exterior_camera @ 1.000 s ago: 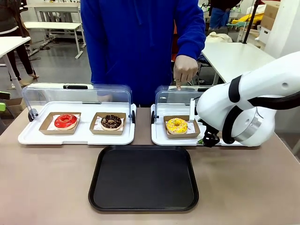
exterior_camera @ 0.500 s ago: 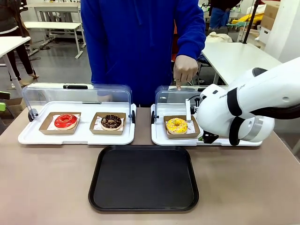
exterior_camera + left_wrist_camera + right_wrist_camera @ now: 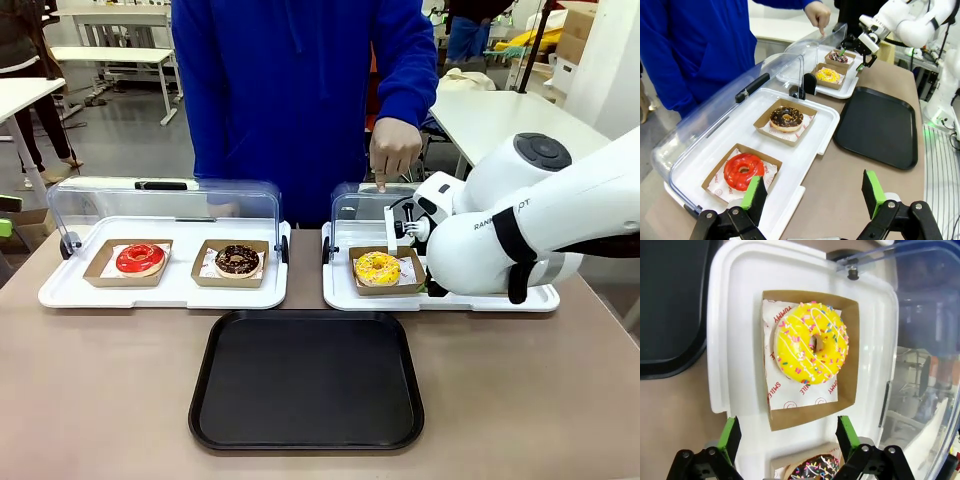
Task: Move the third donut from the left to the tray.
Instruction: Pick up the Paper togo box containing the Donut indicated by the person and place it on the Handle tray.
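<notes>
The yellow-glazed donut (image 3: pixel 811 348) with sprinkles lies in its brown cardboard tray (image 3: pixel 852 365) inside the right white tray (image 3: pixel 735 340). In the front view the yellow donut (image 3: pixel 377 267) sits just left of my right arm (image 3: pixel 500 250). My right gripper (image 3: pixel 788 437) hovers open just right of the donut, by the right end of its cardboard tray, touching nothing. The black tray (image 3: pixel 307 378) lies in front of the white trays. My left gripper (image 3: pixel 814 195) is open and holds nothing, above the table by the left white tray.
The left white tray (image 3: pixel 60 290) holds a red donut (image 3: pixel 139 258) and a chocolate donut (image 3: pixel 237 260) under a raised clear lid. The person's hand (image 3: pixel 394 150) points down at the right tray's lid. A sprinkled chocolate donut (image 3: pixel 817 467) lies beside the yellow one.
My right arm has swung up and left over the right white tray, bringing its wrist closer to the yellow donut. The donuts, the trays and the person's hand have not moved.
</notes>
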You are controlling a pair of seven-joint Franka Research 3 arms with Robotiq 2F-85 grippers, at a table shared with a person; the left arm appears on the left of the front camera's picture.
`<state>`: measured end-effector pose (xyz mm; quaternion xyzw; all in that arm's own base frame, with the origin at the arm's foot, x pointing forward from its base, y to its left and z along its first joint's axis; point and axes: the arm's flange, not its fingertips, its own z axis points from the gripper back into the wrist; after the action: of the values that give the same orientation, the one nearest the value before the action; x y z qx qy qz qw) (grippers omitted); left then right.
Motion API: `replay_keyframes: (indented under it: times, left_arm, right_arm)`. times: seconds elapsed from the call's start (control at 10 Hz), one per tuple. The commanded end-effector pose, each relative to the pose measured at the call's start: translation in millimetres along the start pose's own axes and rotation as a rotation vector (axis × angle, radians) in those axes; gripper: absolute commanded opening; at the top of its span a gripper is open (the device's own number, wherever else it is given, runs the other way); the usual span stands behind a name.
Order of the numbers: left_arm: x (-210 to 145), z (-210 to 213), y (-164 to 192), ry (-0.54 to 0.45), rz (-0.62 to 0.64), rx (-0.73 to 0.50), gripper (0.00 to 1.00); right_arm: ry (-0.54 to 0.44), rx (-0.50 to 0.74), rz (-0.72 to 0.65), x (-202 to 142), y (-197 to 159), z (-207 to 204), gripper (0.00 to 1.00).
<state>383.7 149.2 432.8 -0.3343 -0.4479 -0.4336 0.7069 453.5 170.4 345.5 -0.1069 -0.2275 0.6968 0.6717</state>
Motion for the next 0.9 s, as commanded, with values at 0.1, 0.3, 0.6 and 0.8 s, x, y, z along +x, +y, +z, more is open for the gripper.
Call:
replay_keyframes:
  times: [0.1, 0.3, 0.6, 0.8]
  left_arm:
    - [2, 1, -1, -0.009, -0.013, -0.008, 1.0]
    - [2, 1, -1, -0.009, -0.013, -0.008, 1.0]
    - [2, 1, -1, -0.009, -0.013, -0.008, 1.0]
    - [2, 1, -1, -0.009, -0.013, -0.008, 1.0]
  right_arm:
    - [0.02, 0.016, 0.009, 18, -20, -24, 1.0]
    - [0.033, 0.029, 0.009, 17, -24, -33, 1.0]
    - [0.059, 0.06, -0.002, 12, -26, -47, 1.0]
    - [0.057, 0.078, -0.008, 8, -27, -57, 1.0]
